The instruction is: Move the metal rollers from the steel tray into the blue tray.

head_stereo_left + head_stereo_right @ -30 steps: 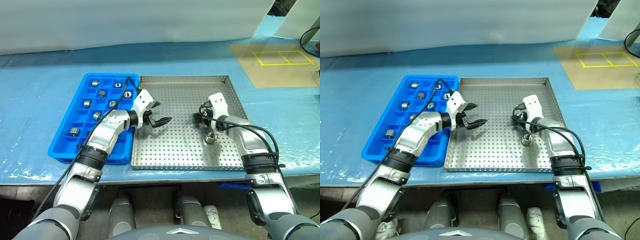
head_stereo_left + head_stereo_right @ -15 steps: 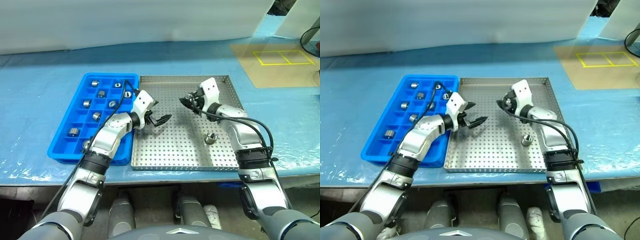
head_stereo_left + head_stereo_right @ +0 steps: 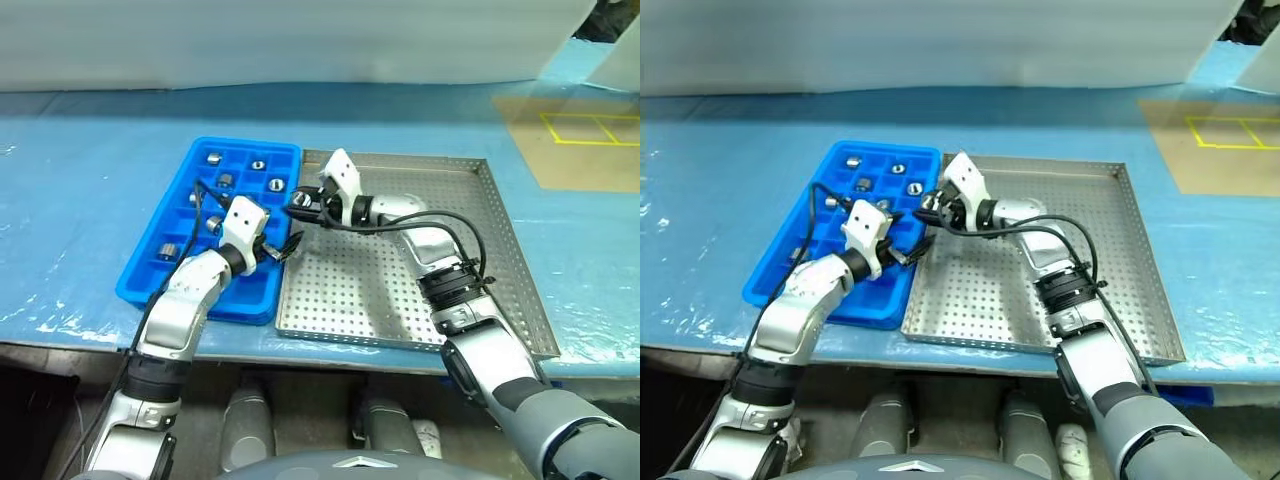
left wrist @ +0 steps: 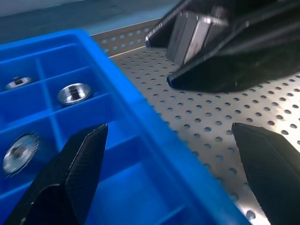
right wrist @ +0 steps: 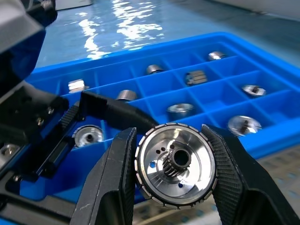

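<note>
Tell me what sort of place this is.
Probably a workshop or factory parts-sorting bench: a square perforated steel tray, a bright blue plastic compartment tray holding small shiny metal rollers, and a work surface covered in blue plastic sheet.

held roller: a shiny silver metal roller (image 5: 176,163) with a knurled rim and a dark toothed hub, clamped between two black fingers, centre of the right wrist view; in the left eye view it sits just left of centre, at the seam of the two trays.
rollers in tray: several small silver rollers (image 3: 258,165), one to a compartment, lying flat or on their sides, mostly in the blue tray's upper rows.
blue tray: bright blue plastic tray (image 3: 171,211) with a grid of square compartments, centre left, touching the steel tray's left rim.
steel tray: square silver perforated tray (image 3: 470,250) with raised rim, centre right, lying flat.
</note>
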You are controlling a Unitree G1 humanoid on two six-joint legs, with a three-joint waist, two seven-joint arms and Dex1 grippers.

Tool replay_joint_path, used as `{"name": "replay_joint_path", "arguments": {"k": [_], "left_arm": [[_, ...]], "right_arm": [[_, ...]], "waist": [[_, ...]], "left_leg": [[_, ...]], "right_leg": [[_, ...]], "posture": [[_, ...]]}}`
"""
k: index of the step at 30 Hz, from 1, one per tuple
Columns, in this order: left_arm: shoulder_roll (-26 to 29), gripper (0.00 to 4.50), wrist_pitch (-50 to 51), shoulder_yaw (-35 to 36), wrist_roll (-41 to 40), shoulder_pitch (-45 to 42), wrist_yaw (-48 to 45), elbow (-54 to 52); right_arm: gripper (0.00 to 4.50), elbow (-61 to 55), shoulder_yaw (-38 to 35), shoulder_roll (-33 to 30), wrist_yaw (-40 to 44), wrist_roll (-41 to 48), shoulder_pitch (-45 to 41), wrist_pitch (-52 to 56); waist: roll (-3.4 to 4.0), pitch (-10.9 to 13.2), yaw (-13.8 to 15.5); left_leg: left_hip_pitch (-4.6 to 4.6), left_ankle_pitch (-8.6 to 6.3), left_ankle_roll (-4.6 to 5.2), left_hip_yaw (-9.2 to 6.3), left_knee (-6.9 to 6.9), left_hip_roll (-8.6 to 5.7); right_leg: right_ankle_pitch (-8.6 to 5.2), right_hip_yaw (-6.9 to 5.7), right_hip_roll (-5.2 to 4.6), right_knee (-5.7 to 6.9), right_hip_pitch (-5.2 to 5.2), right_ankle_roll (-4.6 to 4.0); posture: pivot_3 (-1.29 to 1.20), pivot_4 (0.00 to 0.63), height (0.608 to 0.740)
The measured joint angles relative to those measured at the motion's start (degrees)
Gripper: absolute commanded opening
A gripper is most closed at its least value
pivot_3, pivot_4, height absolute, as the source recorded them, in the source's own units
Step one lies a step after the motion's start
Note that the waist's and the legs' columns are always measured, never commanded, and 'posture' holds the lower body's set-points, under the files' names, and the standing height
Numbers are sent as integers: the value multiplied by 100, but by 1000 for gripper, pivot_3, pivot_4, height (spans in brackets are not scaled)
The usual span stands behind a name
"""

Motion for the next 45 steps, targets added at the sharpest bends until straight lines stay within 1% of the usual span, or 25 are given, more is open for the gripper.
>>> {"name": "replay_joint_path", "arguments": {"k": [3, 7, 10, 16, 23, 27, 34, 36, 37, 41, 42, 45], "left_arm": [[8, 4500, 198, 185, -15, 300, 260, -574], [0, 4500, 424, 277, -14, 802, 519, -973], [-26, 4500, 552, 306, -16, 1011, 661, -1255], [-84, 4500, 673, 332, -22, 1277, 905, -1650], [-87, 4500, 733, 349, -28, 1363, 994, -1735], [-75, 4500, 740, 347, -43, 1194, 964, -1727], [15, 4500, 739, 325, -66, 1043, 837, -1593], [34, 4500, 739, 309, -78, 1015, 794, -1536], [50, 4500, 740, 308, -82, 1010, 768, -1517], [128, 4500, 842, 309, -111, 994, 714, -1536], [140, 4500, 871, 313, -116, 1006, 717, -1572], [135, 4500, 886, 316, -123, 1109, 752, -1754]], "right_arm": [[1715, 800, 94, 195, -2, -213, -412, -391], [1715, 1610, 92, 384, 46, -348, -877, -785], [1715, 2101, 77, 565, 11, -437, -1177, -916], [1715, 2815, 210, 669, 64, -823, -1308, -1015], [1715, 2874, 210, 623, 334, -978, -1354, -1029], [1715, 2885, 199, 464, 471, -1003, -1373, -975], [1715, 2847, 191, 208, 654, -1095, -1375, -795], [2469, 2795, 194, 209, 674, -1109, -1364, -745], [2718, 2763, 195, 216, 685, -1107, -1354, -715], [4114, 2483, 180, 278, 713, -1062, -1166, -618], [4391, 2442, 179, 305, 692, -1058, -1130, -614], [4391, 2373, 176, 332, 684, -1047, -1039, -662]], "waist": [[1, 0, 131], [2, 2, 264], [4, 3, 371], [6, 4, 580], [6, 4, 653], [6, 4, 711], [7, 4, 713], [7, 4, 712], [6, 4, 713], [6, 4, 721], [6, 4, 729], [6, 4, 745]], "left_leg": [[0, 1, -3, -4, -1, 0], [-5, 1, -4, -13, -3, 1], [-8, 2, -6, -17, -5, 2], [-16, 2, -7, -24, -4, 1], [-17, 6, -13, -36, -4, 1], [-17, 6, -14, -37, -3, 0], [-20, 7, -15, -37, -2, 1], [-20, 7, -15, -37, -2, 1], [-20, 7, -15, -37, -2, 1], [-19, 7, -15, -39, -1, 0], [-20, 7, -15, -41, -1, 0], [-20, 7, -15, -46, 0, -2]], "right_leg": [[-2, -7, -3, 2, 0, -3], [-3, -17, -5, 3, 0, -4], [-4, -22, -4, 3, -1, -5], [-5, -27, -5, 1, -2, -6], [-5, -32, -4, 7, -4, -5], [-5, -32, -4, 8, -4, -5], [-5, -33, -3, 8, -5, -5], [-5, -33, -3, 8, -5, -5], [-5, -33, -3, 8, -5, -5], [-5, -33, -3, 10, -5, -5], [-5, -34, -3, 10, -5, -5], [-5, -35, -5, 11, -2, -5]], "posture": [[332, 150, 740], [396, 150, 740], [431, 150, 740], [465, 150, 740], [441, 150, 740], [419, 150, 740], [392, 150, 740], [397, 150, 740], [405, 150, 740], [457, 150, 740], [476, 150, 740], [552, 150, 740]]}}
